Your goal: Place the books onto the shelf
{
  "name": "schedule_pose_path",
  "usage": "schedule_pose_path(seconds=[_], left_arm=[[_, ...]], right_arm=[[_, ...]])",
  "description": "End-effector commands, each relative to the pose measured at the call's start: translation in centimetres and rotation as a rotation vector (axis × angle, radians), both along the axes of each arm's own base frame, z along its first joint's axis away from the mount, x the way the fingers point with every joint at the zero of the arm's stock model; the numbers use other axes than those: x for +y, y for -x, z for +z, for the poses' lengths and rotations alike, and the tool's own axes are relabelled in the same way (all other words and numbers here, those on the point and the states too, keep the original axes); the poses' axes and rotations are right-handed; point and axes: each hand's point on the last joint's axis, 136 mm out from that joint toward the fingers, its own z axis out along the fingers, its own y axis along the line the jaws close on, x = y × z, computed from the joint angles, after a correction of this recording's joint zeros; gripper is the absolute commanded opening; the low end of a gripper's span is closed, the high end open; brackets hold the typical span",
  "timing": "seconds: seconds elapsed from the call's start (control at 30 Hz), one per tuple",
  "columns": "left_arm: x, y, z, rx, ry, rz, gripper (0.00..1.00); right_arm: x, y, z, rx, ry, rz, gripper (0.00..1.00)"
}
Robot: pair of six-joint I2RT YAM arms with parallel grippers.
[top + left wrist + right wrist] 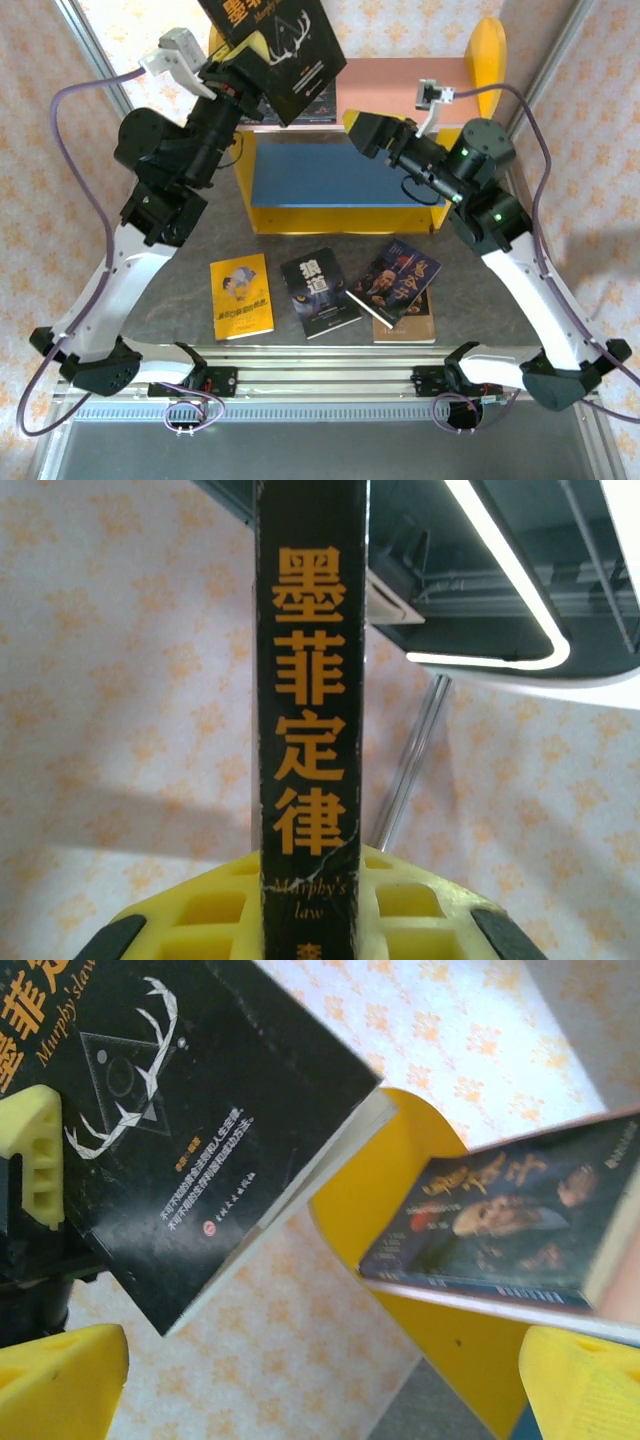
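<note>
My left gripper [255, 55] is shut on a black book [275, 45] with an antler cover, held upright and tilted above the shelf's [462, 215] left end. Its spine [310, 680] runs up between the yellow fingers [420, 910]. The same black book [190, 1110] shows in the right wrist view. My right gripper [356, 128] hangs open over the blue lower board [330, 175], with nothing between its fingertips [60, 1380]. A dark book [490, 1215] lies flat on the pink upper board [400, 85]. On the table lie a yellow book [240, 295], a black one [320, 292] and a dark blue one [395, 280] overlapping a brown one [408, 325].
The shelf's yellow side panel [400, 1175] stands just ahead of my right gripper. Papered walls close in the back and sides. A metal rail [320, 385] with both arm bases runs along the near table edge.
</note>
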Motion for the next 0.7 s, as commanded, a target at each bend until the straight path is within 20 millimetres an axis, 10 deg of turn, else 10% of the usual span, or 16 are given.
schedule_pose_path(seconds=[0.0, 0.67], left_arm=[[2.0, 3.3, 6.0, -0.196, 0.168, -0.02, 0.0], [1.4, 1.6, 5.6, -0.198, 0.36, -0.126, 0.0]], right_arm=[[0.8, -0.1, 3.1, -0.044, -0.084, 0.051, 1.0], [3.3, -3.6, 8.2, -0.11, -0.284, 0.123, 0.98]])
